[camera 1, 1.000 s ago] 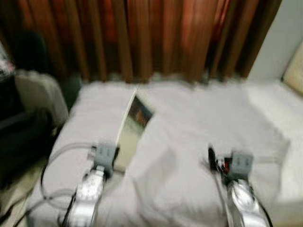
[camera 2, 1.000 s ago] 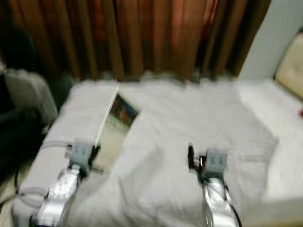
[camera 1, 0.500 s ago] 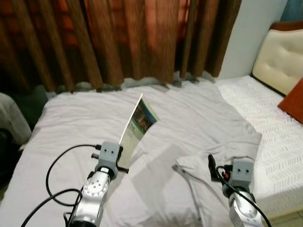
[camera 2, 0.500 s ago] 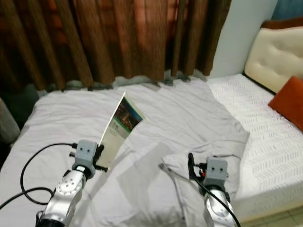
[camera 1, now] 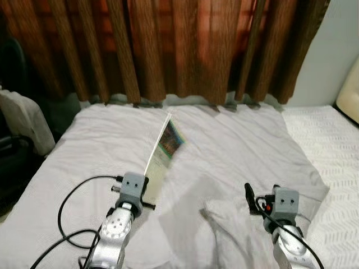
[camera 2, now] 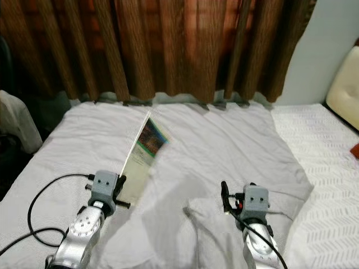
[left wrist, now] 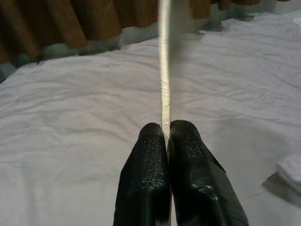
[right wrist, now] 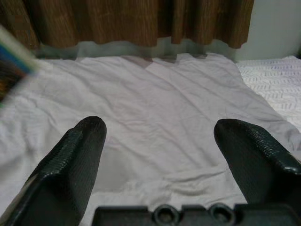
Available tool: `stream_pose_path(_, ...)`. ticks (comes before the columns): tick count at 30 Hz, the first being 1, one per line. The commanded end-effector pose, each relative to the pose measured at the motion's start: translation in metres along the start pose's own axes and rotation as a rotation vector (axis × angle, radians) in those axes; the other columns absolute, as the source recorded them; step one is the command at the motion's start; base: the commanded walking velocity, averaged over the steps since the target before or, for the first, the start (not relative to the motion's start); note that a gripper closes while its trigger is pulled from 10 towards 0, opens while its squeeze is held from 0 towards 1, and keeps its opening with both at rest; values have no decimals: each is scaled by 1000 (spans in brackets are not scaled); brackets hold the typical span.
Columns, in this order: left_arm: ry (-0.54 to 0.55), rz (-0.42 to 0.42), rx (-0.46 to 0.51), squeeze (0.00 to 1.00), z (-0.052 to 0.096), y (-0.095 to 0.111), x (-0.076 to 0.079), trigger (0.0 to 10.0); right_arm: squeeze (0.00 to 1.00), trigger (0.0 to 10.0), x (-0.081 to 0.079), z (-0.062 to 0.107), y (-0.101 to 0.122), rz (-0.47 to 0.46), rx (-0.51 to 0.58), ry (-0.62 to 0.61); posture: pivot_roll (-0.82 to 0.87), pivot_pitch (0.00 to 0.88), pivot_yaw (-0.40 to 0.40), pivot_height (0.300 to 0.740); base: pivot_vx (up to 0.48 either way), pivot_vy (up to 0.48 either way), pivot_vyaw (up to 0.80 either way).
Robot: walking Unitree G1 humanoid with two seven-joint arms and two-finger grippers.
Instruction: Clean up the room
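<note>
A thin magazine (camera 1: pixel 164 151) with a colourful cover stands on edge above the bed, held in my left gripper (left wrist: pixel 166 133), which is shut on its lower edge. In the left wrist view the magazine (left wrist: pixel 164 70) runs straight out from between the two black fingers (left wrist: pixel 146 160). My right gripper (right wrist: pixel 160 136) hovers open over the grey sheet (right wrist: pixel 155 108), its two fingers spread wide with nothing between them. In the eye views the right wrist (camera 1: pixel 283 204) sits above a rumpled fold of sheet (camera 1: pixel 235 216).
A grey sheet (camera 1: pixel 235 145) covers the bed. Brown curtains (camera 1: pixel 168 45) hang behind it. A white quilted mattress (camera 1: pixel 331 134) and a cream headboard (camera 1: pixel 350 89) lie to the right. A pale cloth on dark furniture (camera 1: pixel 19 120) is at the far left.
The camera has swung left, so the headboard and orange cushion slid out to the right. Both grippers have moved a little; the magazine stays in the left one.
</note>
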State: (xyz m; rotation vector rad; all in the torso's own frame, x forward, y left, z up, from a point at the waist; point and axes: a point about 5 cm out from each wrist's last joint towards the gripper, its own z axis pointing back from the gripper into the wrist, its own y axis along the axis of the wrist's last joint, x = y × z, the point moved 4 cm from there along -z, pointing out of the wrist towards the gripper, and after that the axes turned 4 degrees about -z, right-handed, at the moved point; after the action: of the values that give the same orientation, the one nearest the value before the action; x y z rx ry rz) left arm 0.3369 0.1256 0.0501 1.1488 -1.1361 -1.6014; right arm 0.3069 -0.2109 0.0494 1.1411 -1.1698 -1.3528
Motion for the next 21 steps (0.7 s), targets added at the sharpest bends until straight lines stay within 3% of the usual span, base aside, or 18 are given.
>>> stream_pose_path(1,-25,-14,74,0,-3,19,9,10000,0,10000,7,1,-2,-5,-10,-20,-52,0,-3,740,266,-398,0)
stream_pose_path(6,-56,-2,83,0,-2,18,10,10000,0,10000,5,1,-5,-5,-16,-12,-53,0,-2,740,265,-397,0)
stream_pose_path(10,-64,90,103,0,-2,22,9,10000,0,10000,5,2,-6,-5,-21,-9,-55,0,0,740,161,-176,0)
stream_pose_path(15,-75,22,112,0,-2,24,11,10000,0,10000,6,2,-7,-5,-24,-9,-56,0,0,740,0,0,0)
stream_pose_path(21,-126,21,148,0,1,29,19,10000,0,10000,5,2,-7,-7,-23,-6,-57,0,4,740,0,-467,0)
